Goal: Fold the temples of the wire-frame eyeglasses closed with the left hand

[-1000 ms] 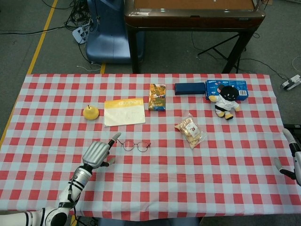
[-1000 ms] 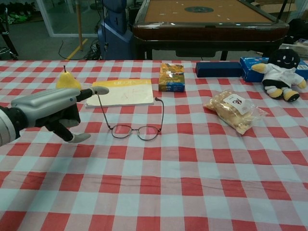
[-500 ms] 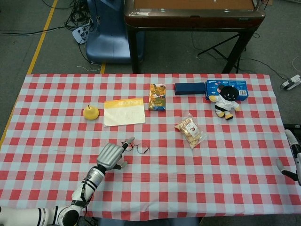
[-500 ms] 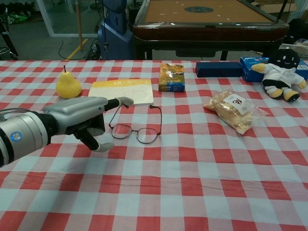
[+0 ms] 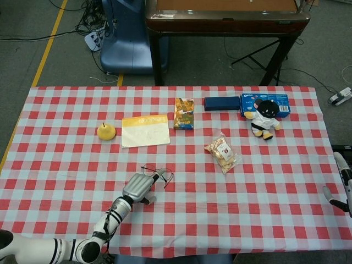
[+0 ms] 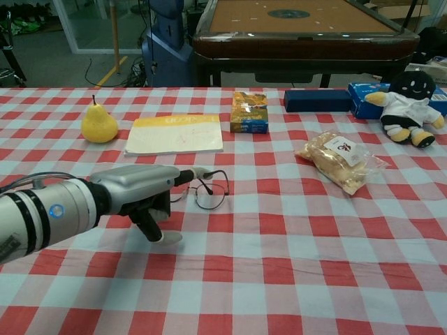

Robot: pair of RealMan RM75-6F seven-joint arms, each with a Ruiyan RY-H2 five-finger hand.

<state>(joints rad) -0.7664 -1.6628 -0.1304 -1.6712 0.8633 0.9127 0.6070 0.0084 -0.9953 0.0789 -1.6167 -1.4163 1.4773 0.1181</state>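
Note:
The wire-frame eyeglasses [image 6: 211,193] lie on the checked tablecloth near its middle, also seen as the eyeglasses [image 5: 161,174] in the head view. My left hand [image 6: 137,197] reaches in from the left at table level. Its extended fingertip [image 6: 203,172] touches the near temple, which arcs over the one lens that shows. The thumb [image 6: 165,237] points down to the cloth, and the hand hides the frame's left part. In the head view the left hand [image 5: 139,187] sits just left of the frame. My right hand [image 5: 343,182] hangs at the table's right edge, fingers apart, holding nothing.
Behind the glasses lie a yellow booklet [image 6: 176,134] and a pear [image 6: 98,123]. Further back are an orange snack box [image 6: 249,112], a dark blue case [image 6: 317,100], a blue cookie box [image 5: 281,102] and a plush toy [image 6: 407,108]. A snack bag [image 6: 339,160] lies to the right.
My left hand has swept rightward along the table into the glasses. The near temple has swung inward over the lenses, and the frame has slid and turned a little toward me.

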